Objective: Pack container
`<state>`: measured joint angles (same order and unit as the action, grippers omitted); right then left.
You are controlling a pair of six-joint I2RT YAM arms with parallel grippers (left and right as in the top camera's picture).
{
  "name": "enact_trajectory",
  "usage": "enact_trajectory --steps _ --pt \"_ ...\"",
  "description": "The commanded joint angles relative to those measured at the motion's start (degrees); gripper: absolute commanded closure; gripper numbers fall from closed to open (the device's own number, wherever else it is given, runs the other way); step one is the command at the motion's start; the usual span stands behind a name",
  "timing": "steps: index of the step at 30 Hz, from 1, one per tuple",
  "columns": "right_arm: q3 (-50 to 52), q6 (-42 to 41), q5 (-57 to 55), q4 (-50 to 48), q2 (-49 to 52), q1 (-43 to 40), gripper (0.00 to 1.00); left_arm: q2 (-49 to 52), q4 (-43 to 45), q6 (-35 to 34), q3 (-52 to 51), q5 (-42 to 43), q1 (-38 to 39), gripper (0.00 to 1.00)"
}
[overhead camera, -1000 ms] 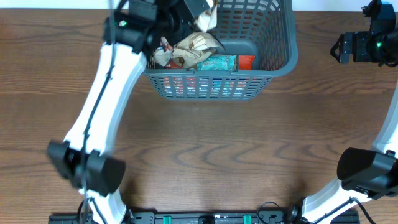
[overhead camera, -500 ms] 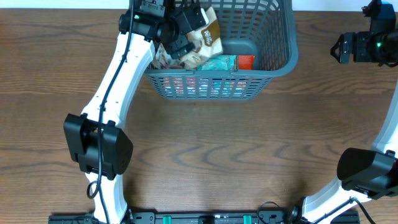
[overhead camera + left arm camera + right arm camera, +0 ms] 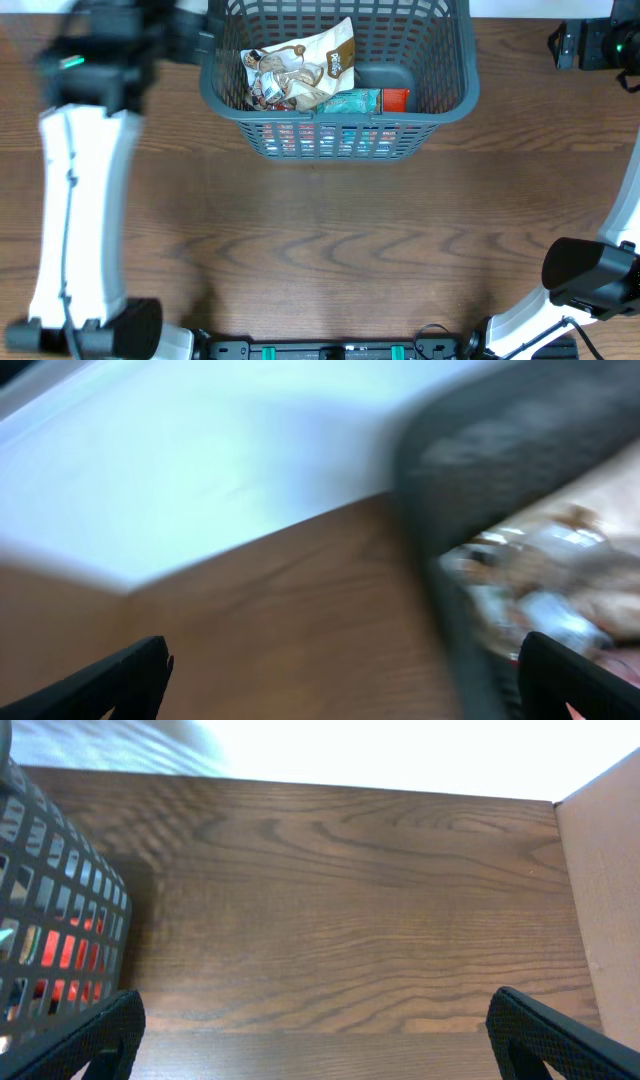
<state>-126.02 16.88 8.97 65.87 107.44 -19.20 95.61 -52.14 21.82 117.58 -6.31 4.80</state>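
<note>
Several snack packets [image 3: 300,72] inside the container [image 3: 330,137], wooden table [image 3: 330,240] beneath

The dark grey plastic basket [image 3: 330,138] I'm packing stands upright at the far edge of my table, its lattice sides slotted and its mouth open. Inside, a crumpled cream-and-brown snack packet [image 3: 300,72] lies tilted over the left half. A teal packet [image 3: 352,101] and a red packet [image 3: 396,100] lie against the near wall. A patch of solid bottom shows behind them.
</note>
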Motion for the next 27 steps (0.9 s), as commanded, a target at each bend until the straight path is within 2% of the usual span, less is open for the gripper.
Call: enact_trajectory --steps 1,4,7,13,18,23,25,27 --pt "-1.88 -3.34 -0.68 0.17 -0.48 -0.26 0.01 -3.10 -3.43 -15.76 0.42 -2.12 -6.75 0.01" --pt "-1.77 -5.40 -3.45 1.51 -1.09 -0.24 0.01 -4.76 -7.54 -16.72 0.31 -1.86 -10.32 0.01" --pt "-1.66 -7.34 -5.05 3.10 -1.84 -0.20 0.01 -6.73 -8.68 -16.04 -2.43 -1.68 -10.67 0.01" --pt "2.43 -9.44 -6.49 4.07 -5.95 1.62 0.01 -15.50 -4.07 -16.70 -19.69 1.46 -10.47 0.02" --pt "13.60 -11.32 -9.64 1.77 -15.08 4.96 0.01 -25.62 0.55 -19.02 -36.63 3.15 -10.47 0.01" --pt "28.06 -12.22 -10.73 -0.22 -26.64 9.22 0.01 -35.28 0.63 -20.11 -47.56 6.23 -10.47 0.01" --pt "35.50 -12.68 -10.82 -1.62 -32.48 11.47 0.01 -39.45 0.63 -20.26 -51.15 6.82 -10.47 0.01" --pt "47.04 -15.34 -11.80 -3.74 -41.97 14.88 0.01 -46.03 0.59 -21.57 -56.04 7.26 -10.47 0.01"
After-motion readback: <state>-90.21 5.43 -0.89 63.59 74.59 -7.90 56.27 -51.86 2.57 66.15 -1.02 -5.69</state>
